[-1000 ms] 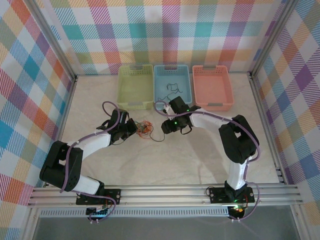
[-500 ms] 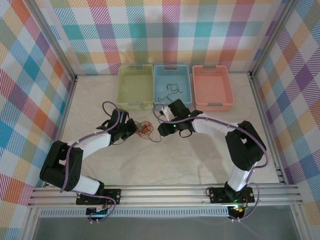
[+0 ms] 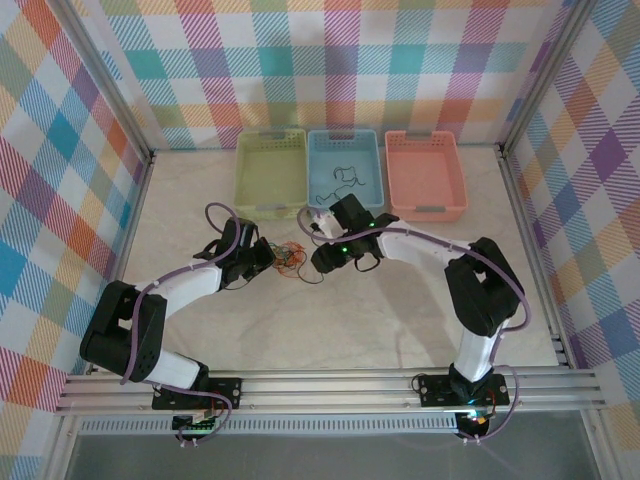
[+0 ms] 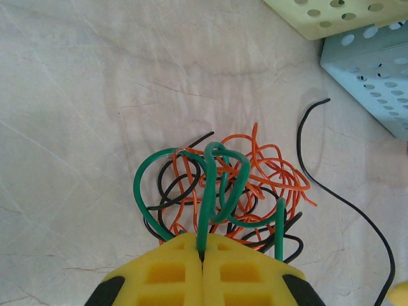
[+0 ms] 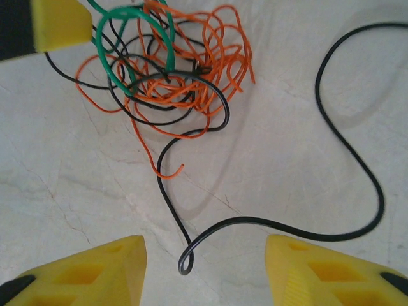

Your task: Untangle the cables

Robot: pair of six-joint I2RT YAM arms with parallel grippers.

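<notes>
The cables [image 3: 291,258] lie in a small knot of orange, black and green wires [image 4: 223,191] on the pale tabletop. My left gripper [image 3: 268,256] sits at the knot's left side. Its yellow fingers [image 4: 203,255] are shut on a green wire [image 4: 210,191] that rises from the knot. A long black wire [image 5: 357,178] trails out of the knot [image 5: 172,70] and makes a small loop [image 5: 186,262] partway along. That loop lies on the table between the spread fingers of my right gripper [image 5: 204,271]. The right gripper [image 3: 320,258] is open, just right of the knot.
Three baskets stand in a row at the back: a green one [image 3: 270,175], a blue one [image 3: 365,160] with thin black wires [image 3: 338,180] inside, and an orange one [image 3: 425,175]. The green [image 4: 331,13] and blue [image 4: 376,76] basket corners lie just beyond the knot.
My right gripper has moved left, closer to the knot and over the black wire's loop. The left gripper has stayed where it was, still clamped.
</notes>
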